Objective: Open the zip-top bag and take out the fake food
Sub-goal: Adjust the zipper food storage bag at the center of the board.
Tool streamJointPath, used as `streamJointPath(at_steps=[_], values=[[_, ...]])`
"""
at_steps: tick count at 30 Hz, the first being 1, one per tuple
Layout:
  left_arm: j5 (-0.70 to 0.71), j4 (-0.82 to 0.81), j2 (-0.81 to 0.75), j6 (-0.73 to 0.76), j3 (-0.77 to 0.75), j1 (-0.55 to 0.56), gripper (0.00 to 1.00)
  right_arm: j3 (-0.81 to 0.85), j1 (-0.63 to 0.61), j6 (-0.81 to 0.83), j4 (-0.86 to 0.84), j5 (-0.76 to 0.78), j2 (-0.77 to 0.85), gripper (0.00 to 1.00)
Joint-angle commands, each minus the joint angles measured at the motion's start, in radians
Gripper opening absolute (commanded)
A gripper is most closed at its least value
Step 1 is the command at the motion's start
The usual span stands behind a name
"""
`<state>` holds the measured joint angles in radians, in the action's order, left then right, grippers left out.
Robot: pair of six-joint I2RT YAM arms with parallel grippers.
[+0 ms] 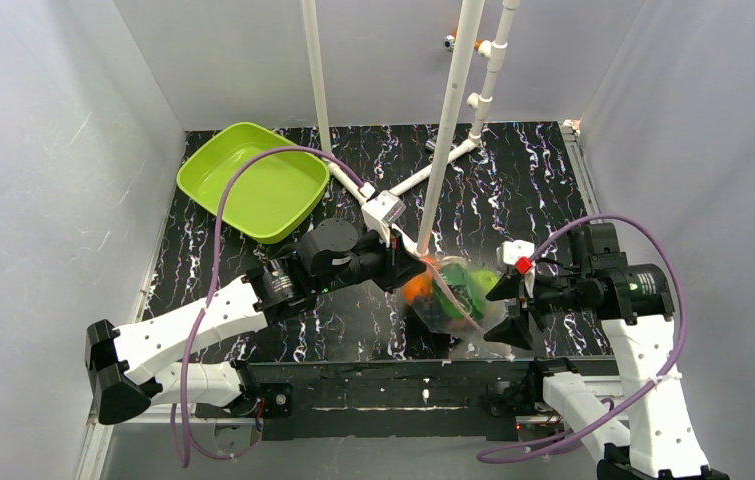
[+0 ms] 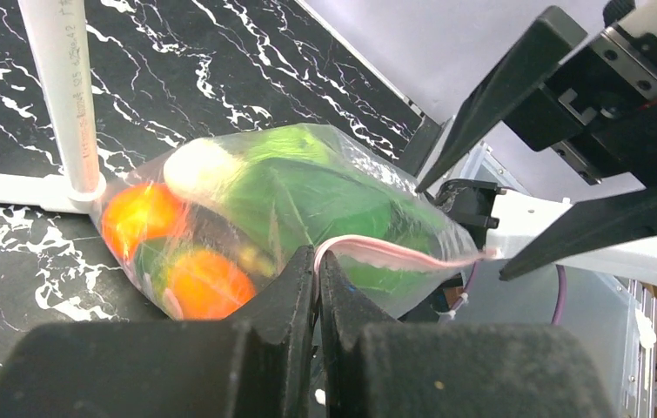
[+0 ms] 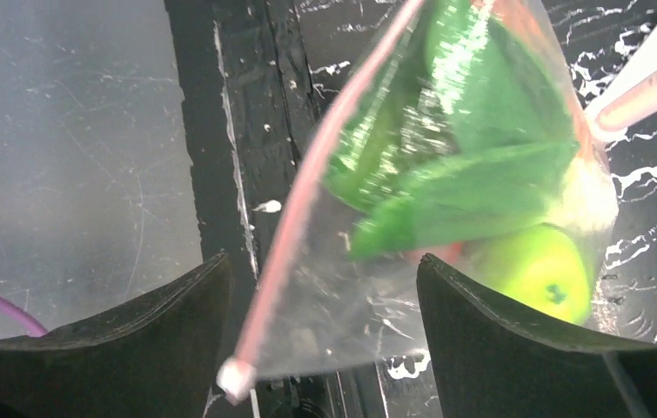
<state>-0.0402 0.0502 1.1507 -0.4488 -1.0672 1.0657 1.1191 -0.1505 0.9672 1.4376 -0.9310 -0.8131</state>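
While the left gripper clamps shut on the pink strip of the clear crinkly zip-top bag, the right gripper gapes empty around its corner; the bag looks unopened, colourful plastic fake food inside.

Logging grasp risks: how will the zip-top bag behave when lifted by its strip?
Probably floppy: the zip-top bag is crinkled, and its pink strip bends where the left gripper pinches it. Likely sags, since the fake food fills it. Glossy film may slip.
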Motion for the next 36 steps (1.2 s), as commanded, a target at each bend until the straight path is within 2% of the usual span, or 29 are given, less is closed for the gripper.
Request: streamJointPath(at_steps=[1, 5, 10, 15, 17, 18, 21, 22, 24, 36], values=[[0.026, -0.096, -0.02, -0.021, -0.025, -0.004, 0.0, -0.004, 0.014, 0.032, 0.086, -0.083, 0.021, 0.85], [0.026, -0.126, -0.006, -0.038, -0.024, -0.004, 0.0, -0.059, 0.017, 0.002, 0.023, -0.062, 0.069, 0.88], [0.06, -0.131, 0.027, -0.041, -0.066, -0.004, 0.0, -0.07, 0.012, -0.075, -0.057, 0.06, 0.052, 0.87], [0.078, -0.151, 0.062, -0.042, -0.097, -0.004, 0.0, -0.096, 0.001, -0.12, -0.098, 0.094, 0.063, 0.85], [0.076, -0.157, 0.075, -0.045, -0.108, -0.004, 0.0, -0.106, -0.002, -0.15, -0.133, 0.15, 0.07, 0.75], [0.075, -0.157, 0.079, -0.045, -0.112, -0.004, 0.0, -0.107, -0.003, -0.162, -0.144, 0.179, 0.071, 0.66], [0.077, -0.149, 0.076, -0.04, -0.116, -0.004, 0.0, -0.08, -0.003, -0.181, -0.154, 0.223, 0.073, 0.27], [0.076, -0.142, 0.068, -0.033, -0.118, -0.004, 0.0, -0.067, -0.003, -0.183, -0.154, 0.228, 0.074, 0.17], [0.062, -0.134, 0.051, -0.017, -0.115, -0.004, 0.0, -0.035, -0.003, -0.18, -0.147, 0.229, 0.075, 0.03], [-0.085, -0.02, -0.154, 0.094, 0.001, -0.009, 0.02, 0.246, -0.004, -0.127, -0.089, 0.086, -0.115, 0.01]])
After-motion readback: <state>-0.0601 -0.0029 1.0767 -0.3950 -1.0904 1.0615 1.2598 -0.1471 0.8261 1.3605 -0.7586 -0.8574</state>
